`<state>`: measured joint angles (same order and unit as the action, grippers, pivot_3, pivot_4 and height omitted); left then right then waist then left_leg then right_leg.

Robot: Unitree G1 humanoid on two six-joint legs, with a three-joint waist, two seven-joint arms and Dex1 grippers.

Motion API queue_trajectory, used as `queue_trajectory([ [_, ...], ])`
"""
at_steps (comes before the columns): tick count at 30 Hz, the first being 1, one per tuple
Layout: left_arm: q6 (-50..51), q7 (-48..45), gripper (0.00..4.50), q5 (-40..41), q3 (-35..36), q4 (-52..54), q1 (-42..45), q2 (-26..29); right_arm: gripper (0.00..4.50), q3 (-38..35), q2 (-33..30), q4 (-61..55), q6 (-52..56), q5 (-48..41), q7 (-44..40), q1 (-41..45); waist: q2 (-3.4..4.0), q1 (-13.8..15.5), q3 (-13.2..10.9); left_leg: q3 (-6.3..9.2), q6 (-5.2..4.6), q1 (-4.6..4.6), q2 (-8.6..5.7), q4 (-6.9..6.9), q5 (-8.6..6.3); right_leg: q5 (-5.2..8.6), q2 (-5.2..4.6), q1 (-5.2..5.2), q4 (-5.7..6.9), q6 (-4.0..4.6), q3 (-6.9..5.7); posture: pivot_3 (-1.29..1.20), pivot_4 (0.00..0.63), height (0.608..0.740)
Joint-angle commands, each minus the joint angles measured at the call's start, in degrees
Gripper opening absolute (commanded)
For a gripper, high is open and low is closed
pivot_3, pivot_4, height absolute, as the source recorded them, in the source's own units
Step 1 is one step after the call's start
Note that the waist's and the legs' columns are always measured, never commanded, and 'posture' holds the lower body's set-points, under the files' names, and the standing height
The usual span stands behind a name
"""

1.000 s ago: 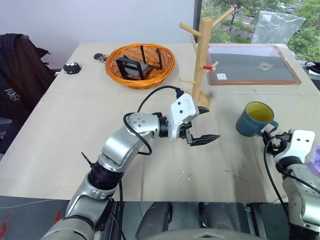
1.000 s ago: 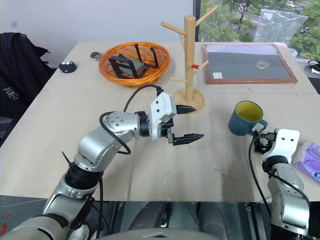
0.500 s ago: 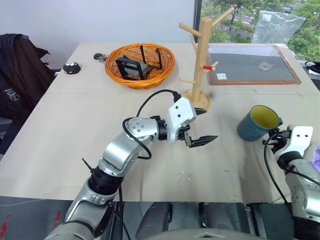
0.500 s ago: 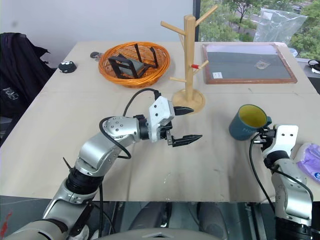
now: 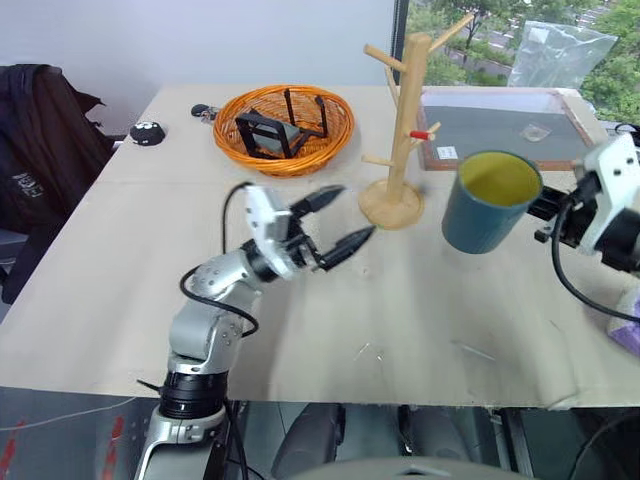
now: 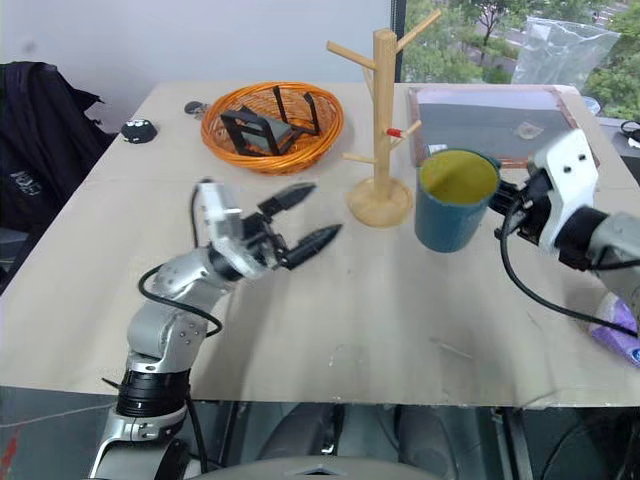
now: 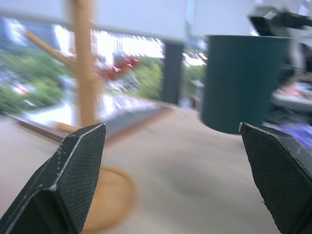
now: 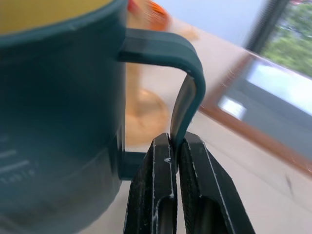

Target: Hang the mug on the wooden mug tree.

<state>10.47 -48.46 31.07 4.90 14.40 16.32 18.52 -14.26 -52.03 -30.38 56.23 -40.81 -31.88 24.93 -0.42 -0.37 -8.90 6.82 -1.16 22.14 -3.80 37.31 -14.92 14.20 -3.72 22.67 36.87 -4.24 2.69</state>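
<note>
In the left eye view the wooden mug tree (image 5: pixel 404 128) stands on its round base on the table (image 5: pixel 300 320), and everything else is best read from it. The mug (image 5: pixel 487 201) hangs in the air just to the right of the tree's base, clear of the table, yellow mouth tipped up, carried by the right gripper (image 5: pixel 552 207), which reaches in from further right and pinches the handle side. Holding by the handle probably leaves the loop hard to thread over a peg, so the free hand may be meant to help. The left gripper (image 5: pixel 334 218) sits to the left of the tree's base, near it but apart, its two fingers spread wide and pointing towards the tree and mug. An orange wicker basket (image 5: pixel 284 126) lies behind and to the left of the tree, and a framed board (image 5: pixel 505 128) behind and to its right. The right eye view gives the same layout; the red-tipped peg (image 6: pixel 401 130) juts from the post toward the mug's side, above the rim. In the left wrist view the spread fingertips (image 7: pixel 66 180) frame the tree's post on one side and the mug on the other. In the right wrist view the two fingers (image 8: pixel 161 195) are pressed together on the thin handle (image 8: pixel 187 80), the mug body beside them.
</note>
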Motion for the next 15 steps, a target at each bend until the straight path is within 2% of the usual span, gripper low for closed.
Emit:
queue_trajectory([
  [1,-4.6,-0.2,4.5,0.7,3.5,-0.8,-1.1,0.4,0.07,5.2,-2.3,1.3,5.9,-0.1,0.5,10.0,0.01,-0.2,0.0,-0.06,0.1,0.06,-0.02,-0.01,0.06,0.0,-0.05,0.08,0.0,0.0,0.05,0.0,0.15,0.74],
  [6,-6.1,0.1,4.5,1.4,3.7,0.4,-3.5,-0.2,0.07,14.7,-1.6,6.6,10.3,2.0,-1.6,25.0,-0.03,-0.1,0.0,0.05,0.12,0.54,-0.02,0.02,0.07,-0.02,-0.27,0.51,0.0,0.01,-0.05,0.0,0.15,0.74],
  [15,-7.0,2.0,4.5,1.2,1.3,2.0,-4.5,-2.8,0.07,25.8,1.0,14.6,8.6,9.1,-6.0,35.6,-0.04,0.1,0.0,0.06,0.12,0.87,-0.09,0.02,0.07,-0.03,-0.32,0.81,0.03,0.01,-0.06,0.0,0.15,0.74],
])
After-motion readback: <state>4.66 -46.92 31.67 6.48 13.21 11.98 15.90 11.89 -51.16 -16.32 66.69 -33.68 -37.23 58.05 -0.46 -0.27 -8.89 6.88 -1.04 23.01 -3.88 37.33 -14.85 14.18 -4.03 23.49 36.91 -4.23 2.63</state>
